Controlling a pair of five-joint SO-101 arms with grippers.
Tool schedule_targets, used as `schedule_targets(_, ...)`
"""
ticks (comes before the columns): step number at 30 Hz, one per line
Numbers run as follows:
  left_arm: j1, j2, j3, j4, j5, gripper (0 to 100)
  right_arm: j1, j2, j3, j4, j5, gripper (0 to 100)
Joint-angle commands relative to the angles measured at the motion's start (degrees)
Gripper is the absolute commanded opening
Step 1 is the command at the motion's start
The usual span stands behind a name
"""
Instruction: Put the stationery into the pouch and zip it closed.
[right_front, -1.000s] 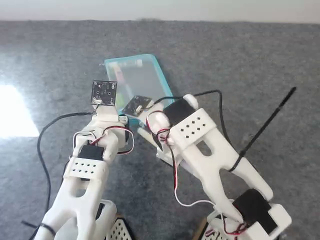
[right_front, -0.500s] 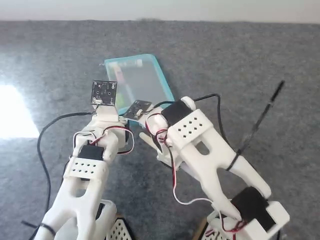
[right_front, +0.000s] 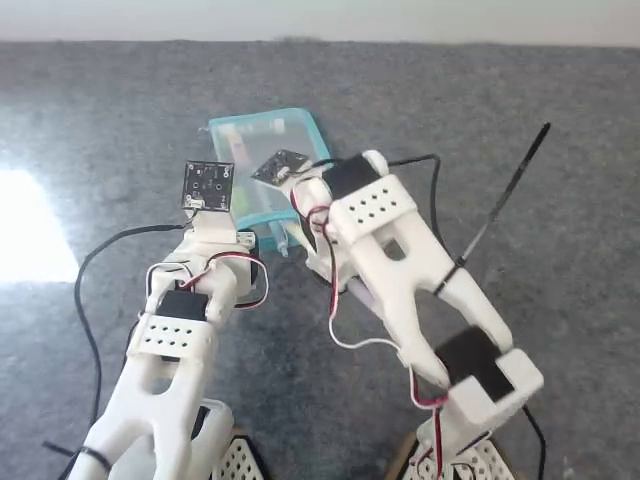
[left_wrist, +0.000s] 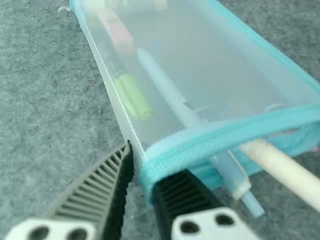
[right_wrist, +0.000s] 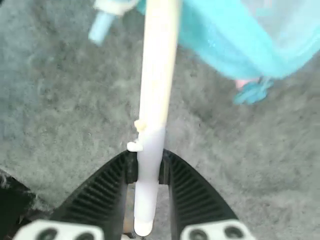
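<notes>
A translucent pouch (right_front: 275, 160) with a teal zip edge lies on the grey table. My left gripper (left_wrist: 142, 182) is shut on the teal rim of the pouch (left_wrist: 210, 75) at its open end. Inside lie a green item (left_wrist: 132, 96), a pink item (left_wrist: 115, 30) and a pale blue pen (left_wrist: 172, 97) whose end sticks out. My right gripper (right_wrist: 147, 160) is shut on a cream pen (right_wrist: 156, 85), whose far end reaches the pouch (right_wrist: 240, 40) opening. The cream pen (left_wrist: 280, 170) also shows at the rim. A teal zip pull (right_wrist: 252, 91) hangs beside it.
Grey carpet-like table surface (right_front: 480, 110) stretches all around the pouch. Both white arms crowd the near side, the left arm (right_front: 185, 310) beside the right arm (right_front: 400, 260). Black cables (right_front: 500, 210) trail to the right.
My right arm has swung forward and to the left toward the pouch, carrying the cream pen up to its open end. The left arm has kept still on the rim.
</notes>
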Motion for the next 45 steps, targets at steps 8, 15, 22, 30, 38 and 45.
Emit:
schedule_targets(8,0.79,0.00,-0.92,-0.70,-0.26,1,3.12,7.78,-18.46,-0.75,-5.71,0.7)
schedule_targets(15,0.79,0.00,-0.92,-0.62,-0.26,1,4.18,18.59,-34.29,-0.22,-11.52,0.8)
schedule_targets(22,0.79,-0.18,-0.92,-0.62,-0.26,1,3.82,27.30,-46.42,-2.24,-15.47,5.7)
schedule_targets(30,0.79,-0.35,-1.10,-0.62,-0.26,1,3.74,29.05,-58.02,-1.89,-16.44,37.1)
schedule_targets(38,0.79,-0.35,-1.27,-0.53,-0.26,1,1.89,28.88,-68.48,3.12,-16.88,37.3)
schedule_targets(45,0.26,-0.44,-8.48,8.00,0.09,1,1.89,24.22,-75.16,6.20,-15.91,37.2)
